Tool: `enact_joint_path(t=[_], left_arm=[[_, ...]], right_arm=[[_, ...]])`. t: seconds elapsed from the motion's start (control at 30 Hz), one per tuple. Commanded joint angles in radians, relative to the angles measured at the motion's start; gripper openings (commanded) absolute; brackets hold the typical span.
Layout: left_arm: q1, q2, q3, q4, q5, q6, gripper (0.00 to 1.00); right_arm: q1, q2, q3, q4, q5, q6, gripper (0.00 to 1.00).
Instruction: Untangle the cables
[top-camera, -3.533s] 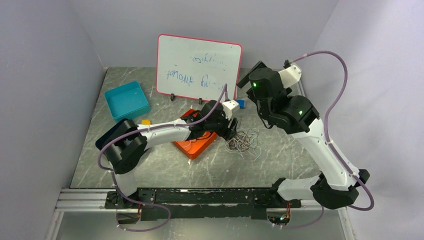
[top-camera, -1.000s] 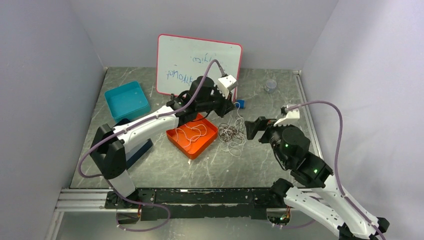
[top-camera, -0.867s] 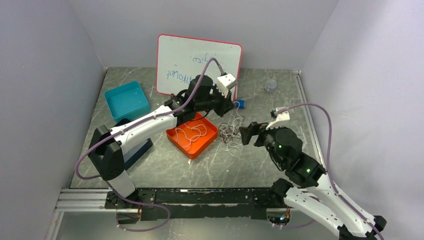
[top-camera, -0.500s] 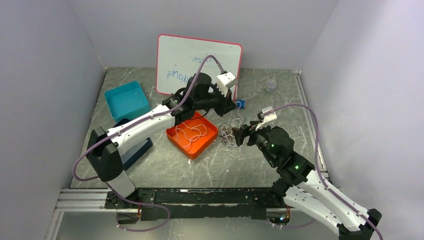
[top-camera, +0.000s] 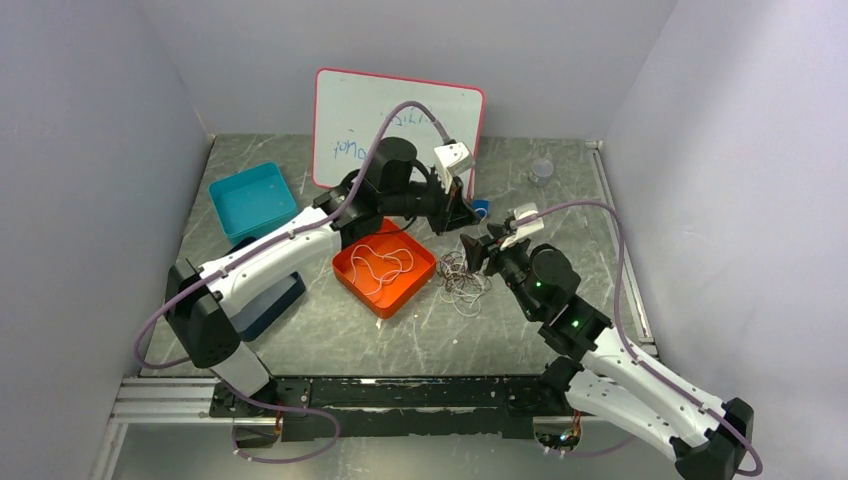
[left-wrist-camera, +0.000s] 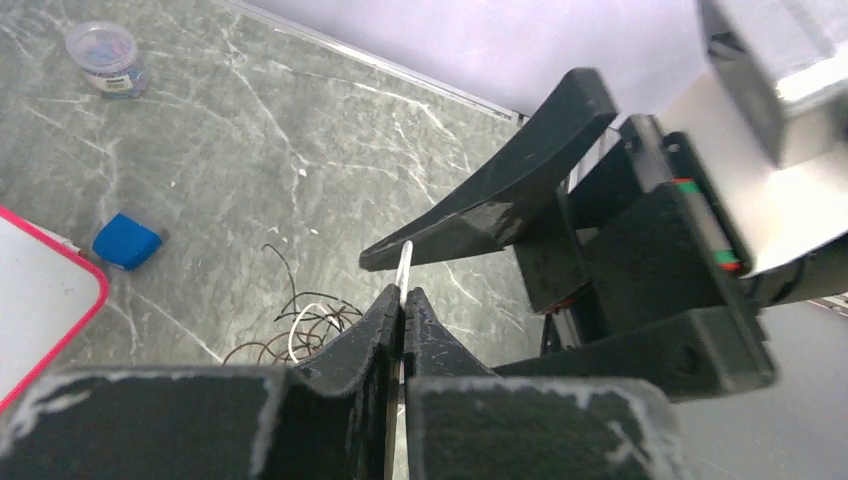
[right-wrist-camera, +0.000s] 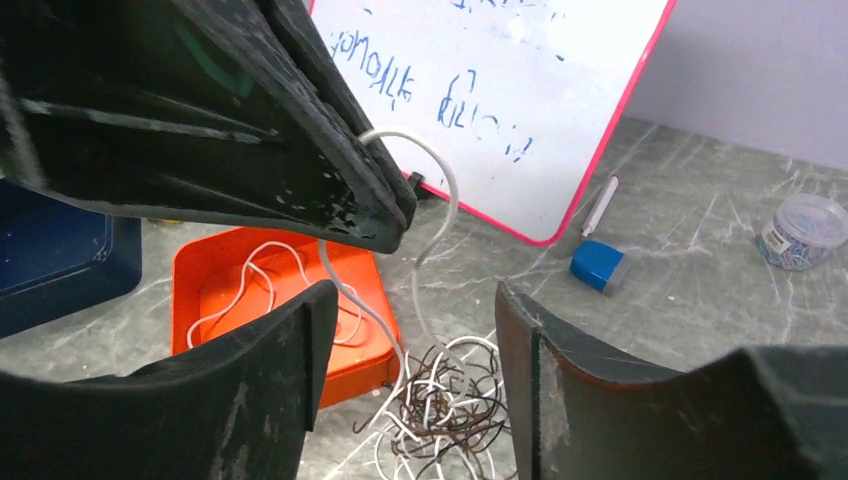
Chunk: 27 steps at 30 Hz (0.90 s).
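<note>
Since the cables (top-camera: 463, 278) are very thin, curly wire — white, dark brown and black loops heaped in one snarl — I judge them near weightless, soft, and apt to drag the whole heap along when one strand is pulled. The heap lies on the table (top-camera: 330, 340) about its middle, somewhat nearer the near edge than the far one, just beside the orange tray (top-camera: 360, 293) on the side toward the right edge; a separate white length (top-camera: 385, 262) lies loose inside that tray.

Left gripper (left-wrist-camera: 402, 296): jaws pressed together on a white cable (right-wrist-camera: 453, 200), pinched at the tips and held up above the table between heap and whiteboard (right-wrist-camera: 500, 90). The strand arches out from the pinch, then drops to the heap.

Right gripper (right-wrist-camera: 410, 370): jaws stand apart, nothing in them. It faces the left gripper at close quarters, the hanging strand showing between its fingers (right-wrist-camera: 270, 390). Whether a finger touches that strand cannot be settled from these views.

Handling: the wire looks smooth and fine, so it should be taken flat between the pads, not at their edges. Best hold for the second gripper: the free white run just below the pinch, clear of the brown loops. Pull slowly; the curls will likely catch. Breakage seems unlikely, slippage the likelier fault.
</note>
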Motion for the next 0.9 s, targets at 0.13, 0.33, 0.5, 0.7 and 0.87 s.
enact_joint_path(t=[0.13, 0.33, 0.5, 0.7, 0.87], left_arm=[[0.002, -0.064, 0.153, -0.081, 0.102, 0.018, 0.07], [0.003, -0.056, 0.298, -0.143, 0.138, 0.021, 0.07], [0.004, -0.038, 0.399, -0.18, 0.115, 0.027, 0.07], [0.003, 0.0, 0.528, -0.197, 0.095, 0.025, 0.07], [0.003, 0.028, 0.609, -0.201, 0.057, 0.03, 0.07]], right_arm=[[-0.003, 0.027, -0.046, 0.132, -0.007, 0.004, 0.55], [-0.003, 0.046, -0.072, 0.185, -0.01, 0.013, 0.5], [-0.002, 0.067, -0.102, 0.209, 0.016, 0.033, 0.44], [-0.003, 0.091, -0.172, 0.238, 0.087, 0.091, 0.39], [-0.003, 0.125, -0.216, 0.208, 0.188, 0.199, 0.39]])
